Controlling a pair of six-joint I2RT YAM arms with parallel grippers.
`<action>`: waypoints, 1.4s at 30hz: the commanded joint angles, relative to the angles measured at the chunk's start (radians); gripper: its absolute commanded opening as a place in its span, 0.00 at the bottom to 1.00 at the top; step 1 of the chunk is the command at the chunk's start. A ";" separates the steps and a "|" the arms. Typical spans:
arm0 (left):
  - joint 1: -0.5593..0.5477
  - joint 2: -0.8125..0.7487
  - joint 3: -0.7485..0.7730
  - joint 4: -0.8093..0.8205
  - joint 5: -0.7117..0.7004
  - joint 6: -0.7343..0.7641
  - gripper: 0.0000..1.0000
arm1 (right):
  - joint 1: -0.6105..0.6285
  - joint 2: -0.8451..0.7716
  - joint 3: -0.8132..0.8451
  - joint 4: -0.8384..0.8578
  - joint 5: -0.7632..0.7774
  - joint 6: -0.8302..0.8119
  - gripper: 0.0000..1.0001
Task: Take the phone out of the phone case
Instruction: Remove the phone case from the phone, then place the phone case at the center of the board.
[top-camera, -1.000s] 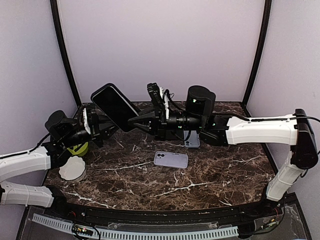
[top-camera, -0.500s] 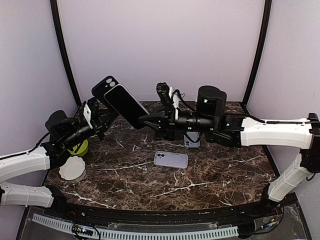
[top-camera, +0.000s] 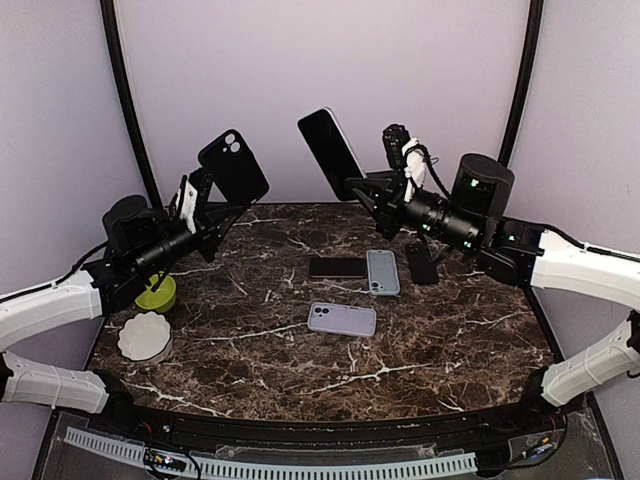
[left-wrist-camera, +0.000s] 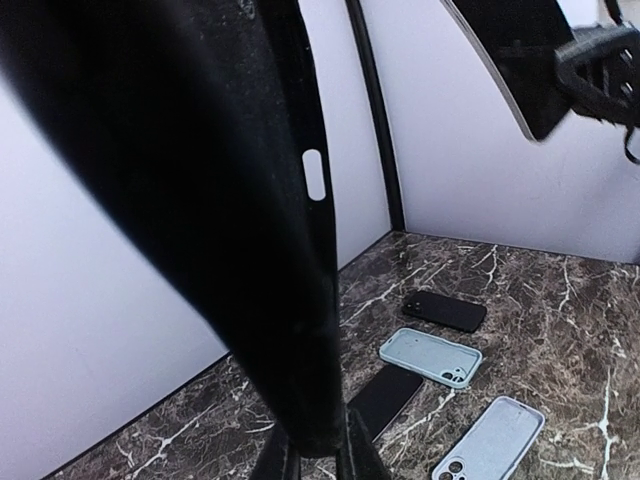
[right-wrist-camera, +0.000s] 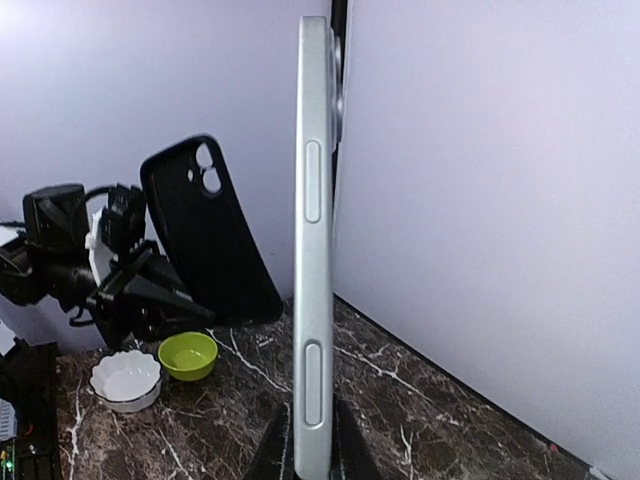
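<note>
Black case (top-camera: 233, 165), L claw (top-camera: 210, 198) up; phone (top-camera: 330, 152), R claw (top-camera: 363, 190) up

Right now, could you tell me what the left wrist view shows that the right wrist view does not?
Only the left wrist view: four things lying on the marble table, namely a small black piece, a pale blue case, a dark flat slab and a lavender case. Only the right wrist view: the green bowl and the white bowl. Both: the empty black case and the phone, held up apart from each other above the table.
</note>
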 joint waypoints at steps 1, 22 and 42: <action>0.003 0.066 0.180 -0.239 -0.126 -0.103 0.00 | -0.013 0.016 0.012 -0.061 0.121 0.010 0.00; 0.129 0.613 0.674 -0.959 0.429 -0.483 0.00 | -0.080 0.032 -0.039 -0.355 0.389 0.209 0.00; 0.151 0.897 0.615 -0.885 0.592 -0.583 0.06 | -0.165 -0.164 -0.390 -0.481 0.234 0.655 0.00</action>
